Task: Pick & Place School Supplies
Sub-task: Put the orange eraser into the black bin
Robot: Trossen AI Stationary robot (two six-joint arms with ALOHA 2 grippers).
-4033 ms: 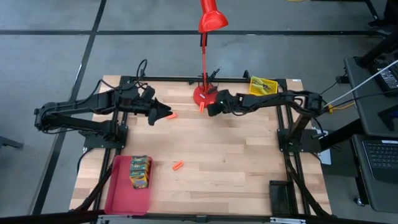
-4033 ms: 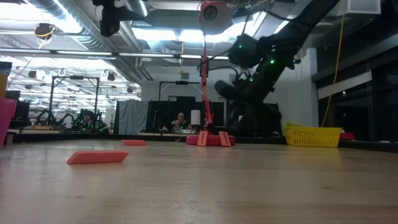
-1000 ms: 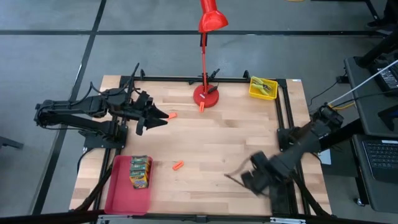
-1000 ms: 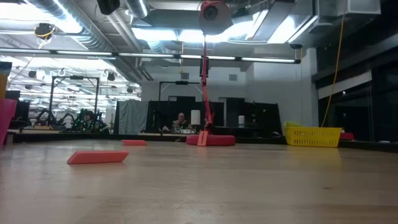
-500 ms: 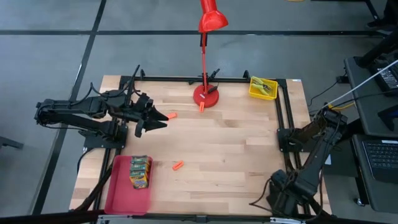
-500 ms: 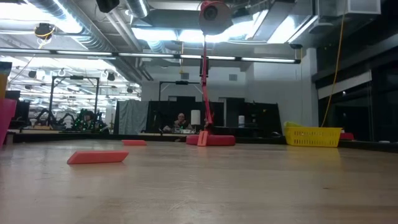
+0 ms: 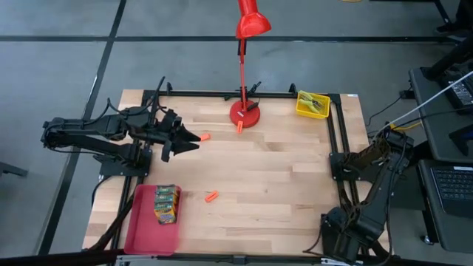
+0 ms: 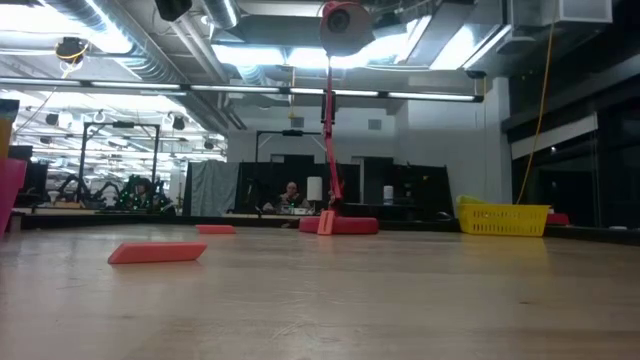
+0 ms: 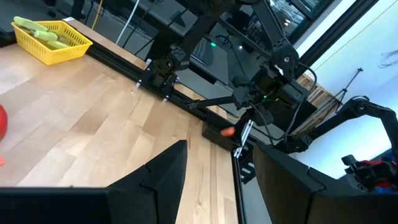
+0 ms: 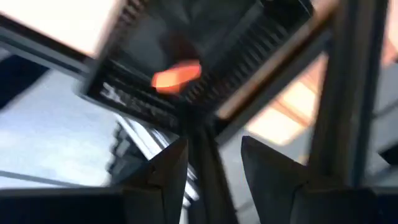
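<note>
Left pincer (image 7: 191, 142) hovering over the far-left part of the surface (image 7: 281, 177), fingers parted and holding nothing, seen in its own wrist view (image 9: 214, 180) with a clear gap between the two dark fingers. Just beside its tip, one orange piece (image 7: 205, 137) lying flat on the wood.

Right pincer (image 7: 341, 235) down at the near-right corner, inside the frame edge, above a dark bin; fingers apart in its wrist view (image 10: 211, 168), nothing between them, an orange piece (image 10: 176, 74) blurred inside the bin ahead.

Crayon boxes (image 7: 167, 202) stacked on the red tray (image 7: 140, 229) at the near-left corner, hard against the surface's edge. Yellow basket (image 7: 312, 103) at the far-right corner, green-handled tools (image 7: 316, 103) inside. Lamp (image 7: 244, 111) base at the middle of the far edge, another orange piece (image 7: 239, 127) touching its near rim. One more orange piece (image 7: 211, 196) near the tray, well apart from everything else.

Wide bare wood across the middle and right, from the lamp down to the near edge. Black rails bounding the far and right sides.
</note>
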